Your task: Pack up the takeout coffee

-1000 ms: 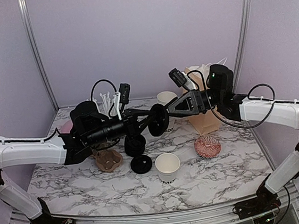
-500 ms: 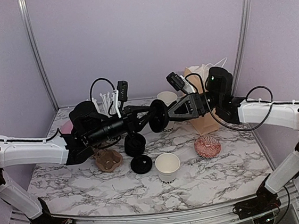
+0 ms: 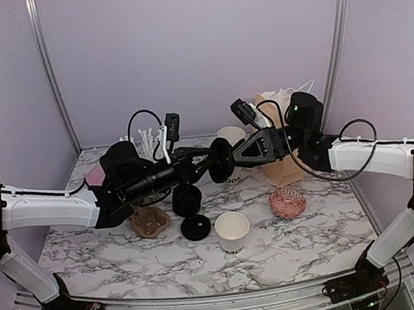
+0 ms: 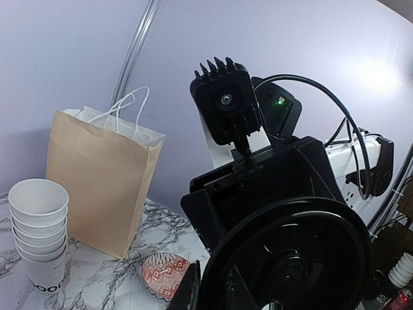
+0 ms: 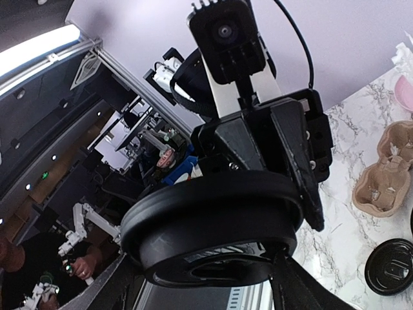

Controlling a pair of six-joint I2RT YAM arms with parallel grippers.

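A black plastic lid (image 3: 219,161) hangs in the air above the table's middle, between both grippers. My left gripper (image 3: 209,163) comes in from the left and is shut on the lid's rim (image 4: 297,258). My right gripper (image 3: 227,156) comes in from the right, and its two fingers press the lid (image 5: 213,219) across its width. A white takeout coffee cup (image 3: 232,230) with black letters stands open, without a lid, near the front middle. The brown bag (image 3: 286,165) stands behind the right arm.
A single black lid (image 3: 195,227) and a short stack of lids (image 3: 187,199) lie left of the open cup. A brown cup carrier (image 3: 151,221) sits further left. A red patterned pouch (image 3: 287,202) lies right. Stacked lidless cups (image 4: 39,226) stand by the bag (image 4: 103,181).
My right gripper has stayed at the lid and its jaws have narrowed around it. The left gripper has kept its hold, shifting only slightly.
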